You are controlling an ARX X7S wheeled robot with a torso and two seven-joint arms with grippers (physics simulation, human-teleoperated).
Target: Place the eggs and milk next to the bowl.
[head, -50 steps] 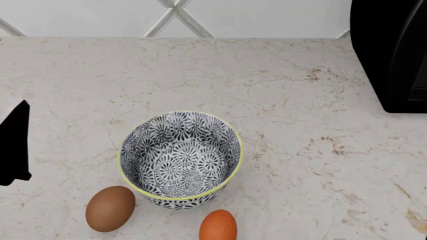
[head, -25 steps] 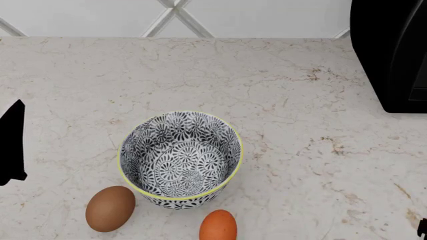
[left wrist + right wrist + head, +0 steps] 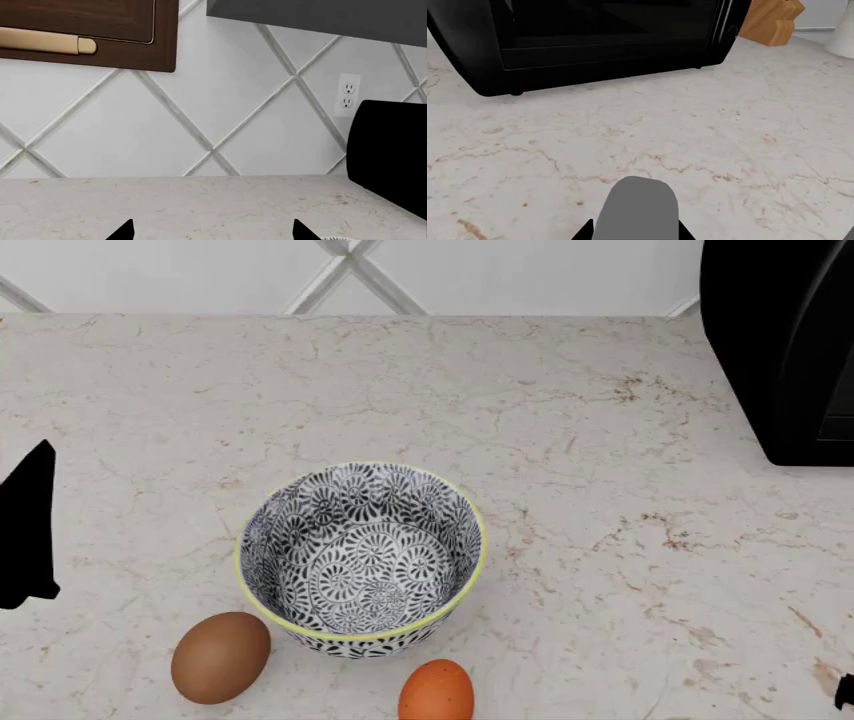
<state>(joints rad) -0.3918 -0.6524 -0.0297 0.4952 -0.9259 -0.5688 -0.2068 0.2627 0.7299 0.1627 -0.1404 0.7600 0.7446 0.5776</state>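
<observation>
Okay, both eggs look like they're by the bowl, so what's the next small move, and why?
Probably carry the milk in the right hand toward the bowl. The brown egg and orange egg already lie close beside the bowl, a grey bottle is held in the right hand, and the left hand is open and empty.
</observation>
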